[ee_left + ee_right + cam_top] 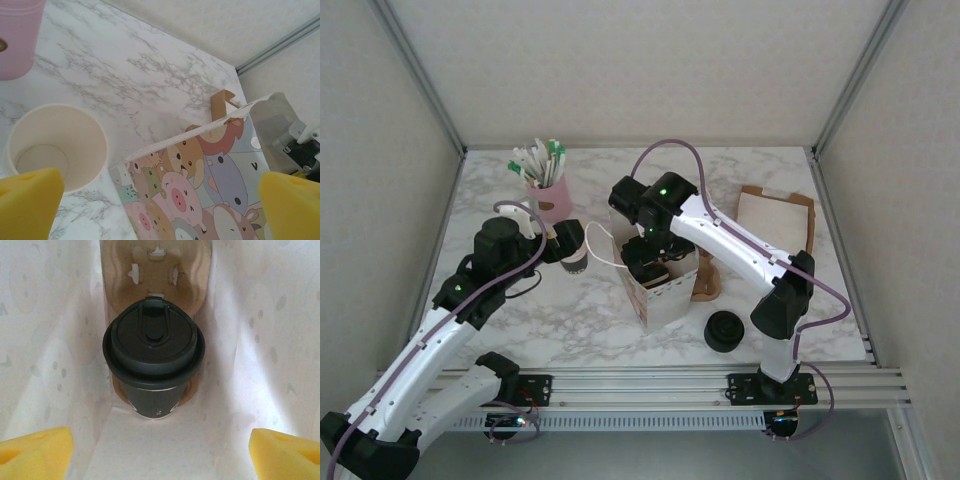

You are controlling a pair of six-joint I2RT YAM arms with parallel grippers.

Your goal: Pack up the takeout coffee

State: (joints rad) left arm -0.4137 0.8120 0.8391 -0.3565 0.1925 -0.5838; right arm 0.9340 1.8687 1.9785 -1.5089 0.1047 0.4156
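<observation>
1. Right pincer (160, 460): the jaws stand wide apart with nothing between them. Its yellow pads (35, 450) sit low at either side, inside the bag (50, 340).
2. Coffee (153, 347): it is straight ahead of the right pincer, beyond the tips and apart from both pads. It stands upright with its black lid on, in front of a brown pulp carrier (155, 265) at the bottom of the bag.
3. The bag's pale walls rise on both sides of the right pincer. From above, this pincer reaches down into the bag's open mouth, and the bag stands upright on the marble worktop (580, 325).
4. Left pincer (160, 215): the jaws are also wide apart and hold nothing.
5. Lidless cup (55, 150): it stands upright just ahead of the pad at the left of the left wrist view, showing its cream inside. I cannot tell whether that pad touches it.
6. The bag's outer face, printed with cartoon animals, lies ahead between the left pincer's pads, just beside the lidless cup.
7. Pink cup (17, 35): it is farther ahead of the left pincer, past the lidless cup. From above, it holds white and green sticks.
8. Black lids (725, 331): these are stacked on the worktop to the right of the bag, between the right pincer and the arm bases.
9. Cardboard (775, 215): it lies flat to the right of the right pincer, past its arm.
</observation>
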